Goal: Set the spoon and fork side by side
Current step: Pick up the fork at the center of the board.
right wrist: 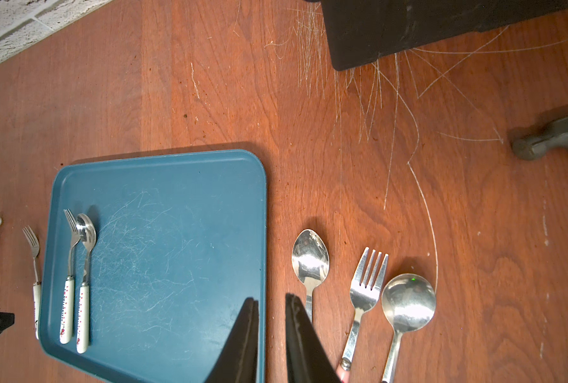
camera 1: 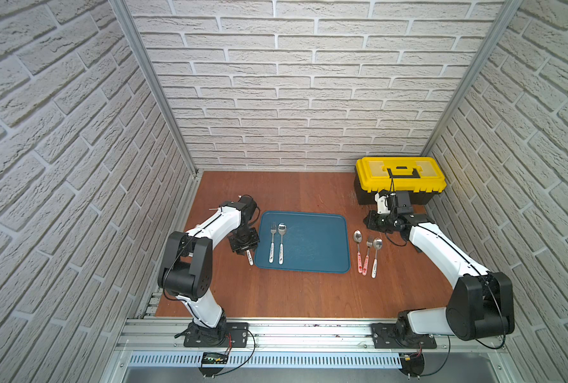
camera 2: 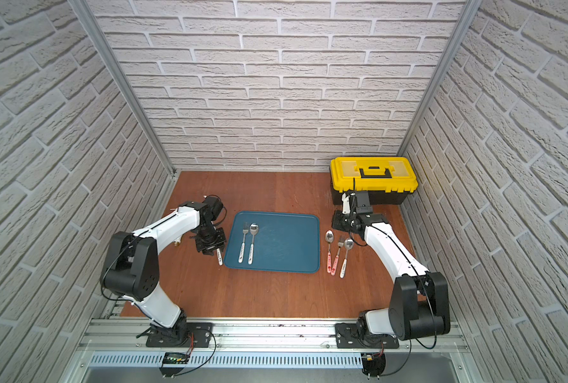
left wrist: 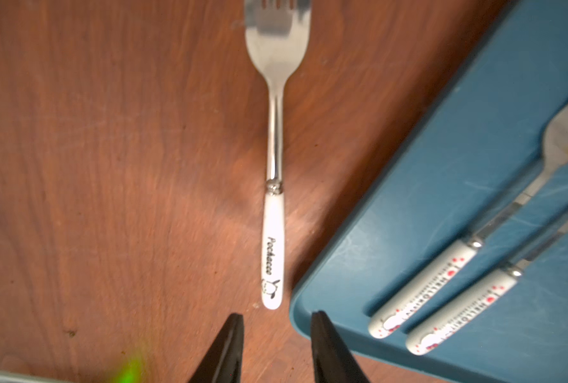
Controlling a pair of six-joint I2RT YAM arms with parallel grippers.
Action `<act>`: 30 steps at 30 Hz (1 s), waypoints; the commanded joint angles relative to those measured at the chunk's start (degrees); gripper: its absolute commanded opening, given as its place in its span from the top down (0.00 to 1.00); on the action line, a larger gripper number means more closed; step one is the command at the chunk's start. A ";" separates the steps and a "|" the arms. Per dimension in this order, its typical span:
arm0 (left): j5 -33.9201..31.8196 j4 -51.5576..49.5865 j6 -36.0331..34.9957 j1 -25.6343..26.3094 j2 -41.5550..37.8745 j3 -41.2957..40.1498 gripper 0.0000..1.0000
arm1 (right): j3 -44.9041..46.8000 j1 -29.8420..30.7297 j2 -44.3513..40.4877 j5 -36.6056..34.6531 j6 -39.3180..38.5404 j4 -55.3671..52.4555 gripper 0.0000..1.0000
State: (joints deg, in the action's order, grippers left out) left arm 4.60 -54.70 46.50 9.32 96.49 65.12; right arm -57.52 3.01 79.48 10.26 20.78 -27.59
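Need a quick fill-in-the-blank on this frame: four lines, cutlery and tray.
1. On the blue tray a fork lies side by side with a ____.
2. The toolbox at the back has a ____ lid.
3. The row of three utensils beside the tray holds two spoons and ____ fork.
4. The lone fork in front of the left gripper lies on the ____, not on the tray.

Missing words: spoon; yellow; one; table.
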 commanded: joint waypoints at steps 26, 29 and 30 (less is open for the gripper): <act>2.67 8.27 -0.32 -2.94 3.09 -6.84 0.67 | 0.65 -0.02 -0.37 0.14 0.02 1.66 0.79; 3.00 8.75 -0.30 -2.91 3.35 -7.72 0.68 | 0.74 0.07 -0.42 0.19 0.07 1.67 0.79; 3.05 8.88 -0.19 -2.94 3.44 -8.02 0.68 | 0.74 0.07 -0.42 0.14 0.06 1.66 0.79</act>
State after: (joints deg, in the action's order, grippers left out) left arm 7.75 -46.13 46.37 6.68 99.04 58.35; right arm -57.52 3.01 79.48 10.35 20.78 -27.59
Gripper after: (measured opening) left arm 0.320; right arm 0.211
